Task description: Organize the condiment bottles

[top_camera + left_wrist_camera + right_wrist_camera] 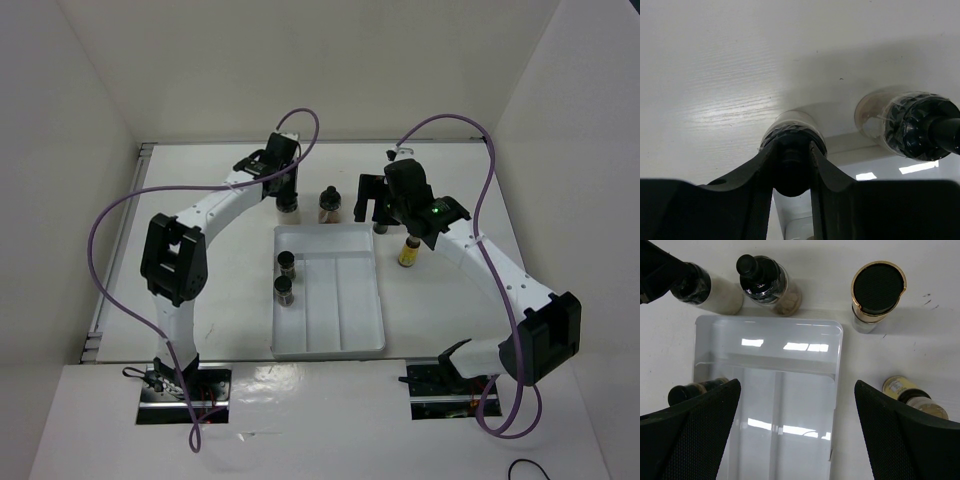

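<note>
Glass, pale bottle (288, 207) near the table's far edge, gripped at the cap by closed left jaws, right jaws wide and empty: lift straight up, clear the tray (352, 300) rim, lower upright.

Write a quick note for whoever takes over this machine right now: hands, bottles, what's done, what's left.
Left hand: closed around the cap of the pale bottle, just beyond the white divided tray's far edge.
Right hand: open, empty, above the tray's far end.
Done: two short dark bottles stand in the tray's left compartment.
To do: the pale bottle, brown bottle, gold-capped bottle and yellow bottle, all outside the tray.
</note>
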Motion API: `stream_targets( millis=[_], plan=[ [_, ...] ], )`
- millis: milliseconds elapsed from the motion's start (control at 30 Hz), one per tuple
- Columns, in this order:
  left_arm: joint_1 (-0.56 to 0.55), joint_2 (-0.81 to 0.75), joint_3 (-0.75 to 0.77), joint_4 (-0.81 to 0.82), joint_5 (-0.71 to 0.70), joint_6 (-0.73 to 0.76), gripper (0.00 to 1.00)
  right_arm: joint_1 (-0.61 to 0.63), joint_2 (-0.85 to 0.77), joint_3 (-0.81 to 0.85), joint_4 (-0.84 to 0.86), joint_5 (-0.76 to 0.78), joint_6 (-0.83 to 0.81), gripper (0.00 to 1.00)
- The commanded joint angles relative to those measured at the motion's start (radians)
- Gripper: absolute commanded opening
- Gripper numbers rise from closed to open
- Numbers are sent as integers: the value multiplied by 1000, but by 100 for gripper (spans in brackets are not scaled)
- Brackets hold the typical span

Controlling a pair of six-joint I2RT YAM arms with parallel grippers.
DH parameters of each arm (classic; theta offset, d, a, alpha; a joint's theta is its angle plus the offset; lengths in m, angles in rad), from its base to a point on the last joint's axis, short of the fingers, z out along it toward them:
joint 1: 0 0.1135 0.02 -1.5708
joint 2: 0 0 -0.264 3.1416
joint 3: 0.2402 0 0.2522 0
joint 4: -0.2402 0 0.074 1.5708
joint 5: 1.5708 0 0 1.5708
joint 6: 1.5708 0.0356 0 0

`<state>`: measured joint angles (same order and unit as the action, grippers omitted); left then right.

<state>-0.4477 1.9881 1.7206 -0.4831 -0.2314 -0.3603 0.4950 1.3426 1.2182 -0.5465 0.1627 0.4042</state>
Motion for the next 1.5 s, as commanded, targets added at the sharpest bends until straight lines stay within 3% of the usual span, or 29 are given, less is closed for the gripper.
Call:
stream_targets(
  millis=[0, 700, 1000, 1467],
  plan=[
    [-3, -72, 50, -9, -23, 29, 0, 10, -16, -12, 14, 15, 12, 99],
    [-61, -222, 178, -141, -54, 50, 0, 10, 13, -13, 45, 55, 30, 99],
    [-89, -299, 1, -94, -32, 11, 0, 10, 119, 53, 108, 43, 39, 99],
    [-117, -318, -131, -16, -23, -20, 0, 10, 296, 204, 155, 30, 58, 96]
  ],
)
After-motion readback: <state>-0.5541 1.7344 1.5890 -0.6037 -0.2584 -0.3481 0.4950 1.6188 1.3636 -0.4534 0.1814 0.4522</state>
